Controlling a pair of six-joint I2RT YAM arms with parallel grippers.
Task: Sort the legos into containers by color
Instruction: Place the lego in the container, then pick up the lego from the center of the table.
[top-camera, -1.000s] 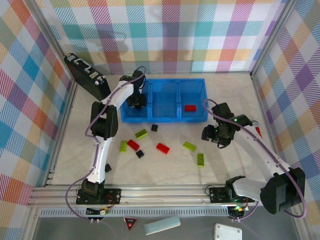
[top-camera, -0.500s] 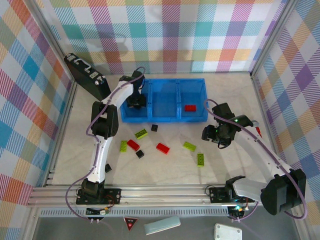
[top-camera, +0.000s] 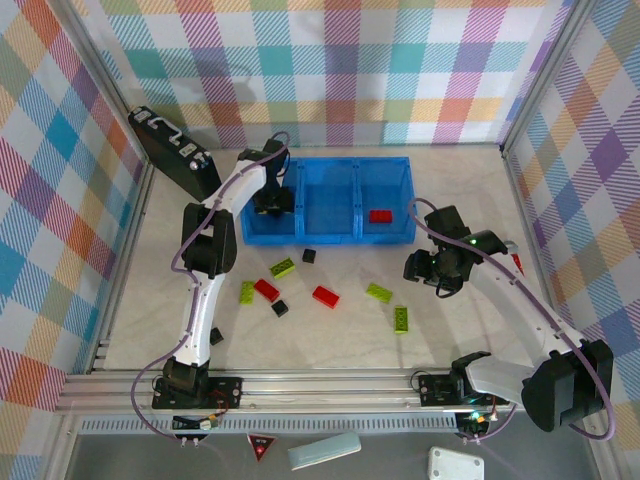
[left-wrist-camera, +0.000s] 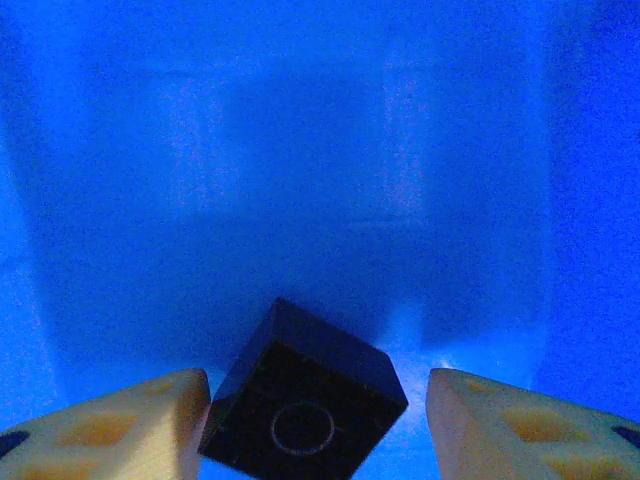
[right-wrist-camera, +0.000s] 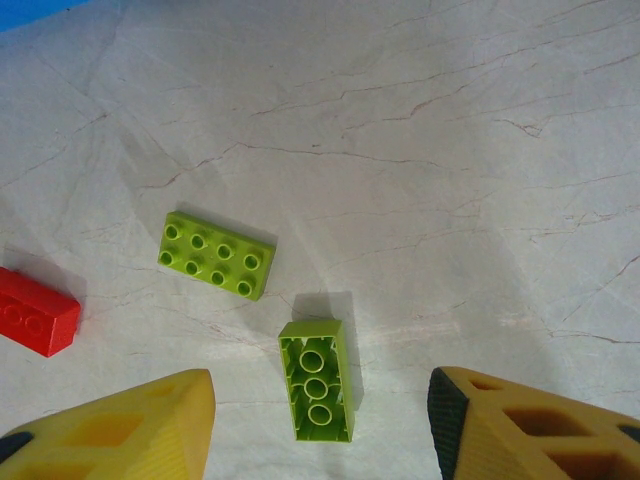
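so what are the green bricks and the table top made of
Green bricks: likely moulded plastic, smooth, slight sheen; crisp studs, one upturned showing hollow tubes. Table top: looks like pale marble with thin dark veins, matt; may be printed laminate.

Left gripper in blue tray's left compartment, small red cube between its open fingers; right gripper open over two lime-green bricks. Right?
Cube's colour is wrong: the small plastic cube between the open fingers of the left gripper is black, per the left wrist view. Rest stands: bright blue plastic tray's left compartment, right gripper open over two lime-green bricks.
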